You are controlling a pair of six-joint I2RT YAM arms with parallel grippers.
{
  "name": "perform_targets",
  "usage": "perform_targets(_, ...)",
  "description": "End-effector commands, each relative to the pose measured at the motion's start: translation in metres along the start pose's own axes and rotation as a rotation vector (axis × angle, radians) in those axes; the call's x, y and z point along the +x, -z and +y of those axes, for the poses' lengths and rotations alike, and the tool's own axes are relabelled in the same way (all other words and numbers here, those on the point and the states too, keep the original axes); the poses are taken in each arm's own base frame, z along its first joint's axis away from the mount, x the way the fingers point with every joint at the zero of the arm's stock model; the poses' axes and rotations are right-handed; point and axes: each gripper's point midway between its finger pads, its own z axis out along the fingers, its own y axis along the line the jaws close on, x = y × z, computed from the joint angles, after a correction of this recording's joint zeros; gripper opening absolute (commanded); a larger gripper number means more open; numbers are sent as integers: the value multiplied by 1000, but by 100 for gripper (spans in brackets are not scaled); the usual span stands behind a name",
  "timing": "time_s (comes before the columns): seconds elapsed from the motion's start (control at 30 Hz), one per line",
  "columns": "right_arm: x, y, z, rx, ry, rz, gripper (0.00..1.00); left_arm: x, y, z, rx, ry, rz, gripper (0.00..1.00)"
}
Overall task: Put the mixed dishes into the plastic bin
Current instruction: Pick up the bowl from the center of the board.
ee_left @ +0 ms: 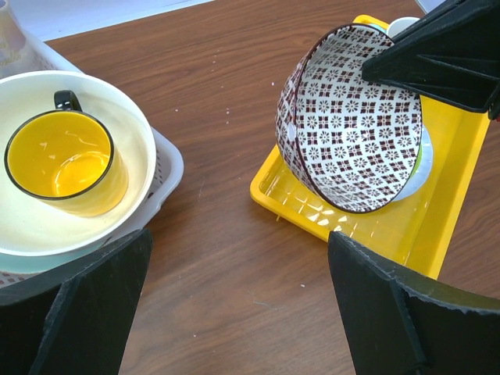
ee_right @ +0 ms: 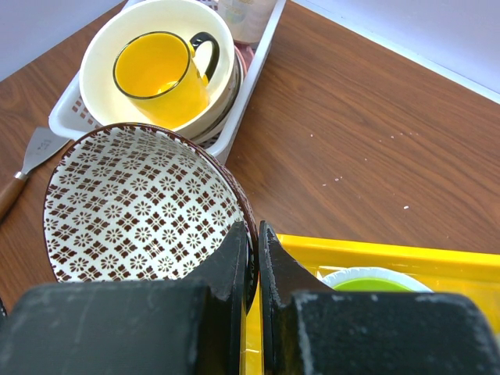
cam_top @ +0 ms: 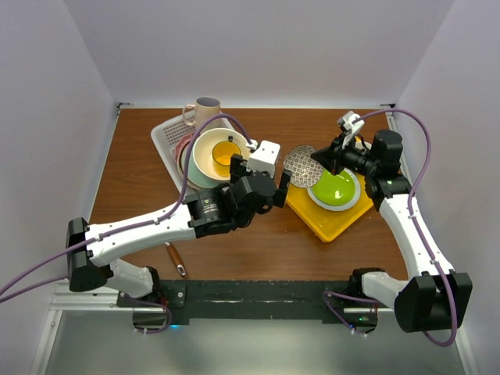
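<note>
My right gripper (ee_right: 255,234) is shut on the rim of the dark red-rimmed bowl (ee_right: 141,203) and holds it tilted on its side above the left end of the yellow tray (cam_top: 328,215). The bowl also shows in the top view (cam_top: 301,166) and in the left wrist view (ee_left: 351,121). The white plastic bin (cam_top: 168,137) at the back left holds stacked plates, the large cream bowl (cam_top: 205,148) and the yellow mug (cam_top: 226,153) inside it. The pinkish mug (cam_top: 205,109) stands at the bin's far end. My left gripper (ee_left: 238,305) is open and empty over bare table between bin and tray.
The lime-green white-rimmed plate (cam_top: 336,190) lies on the yellow tray under my right arm. A wooden-handled tool (cam_top: 176,260) lies on the table near the front left. The enclosure walls stand close at the back and on both sides.
</note>
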Motion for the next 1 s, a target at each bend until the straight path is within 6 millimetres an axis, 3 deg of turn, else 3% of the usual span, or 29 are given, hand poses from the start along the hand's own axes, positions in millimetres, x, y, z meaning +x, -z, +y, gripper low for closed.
perform_targets(0.0,-27,4,1,6,54,-85,0,-26,0,-6,-23,43,-65,100)
perform_targets(0.37,-25,4,1,3,48,-81,0,-22,-12,-15,-38,10,-63,100)
perform_targets(0.97,-26,4,1,3,47,-83,0,-32,-36,-32,-74,3,-115,98)
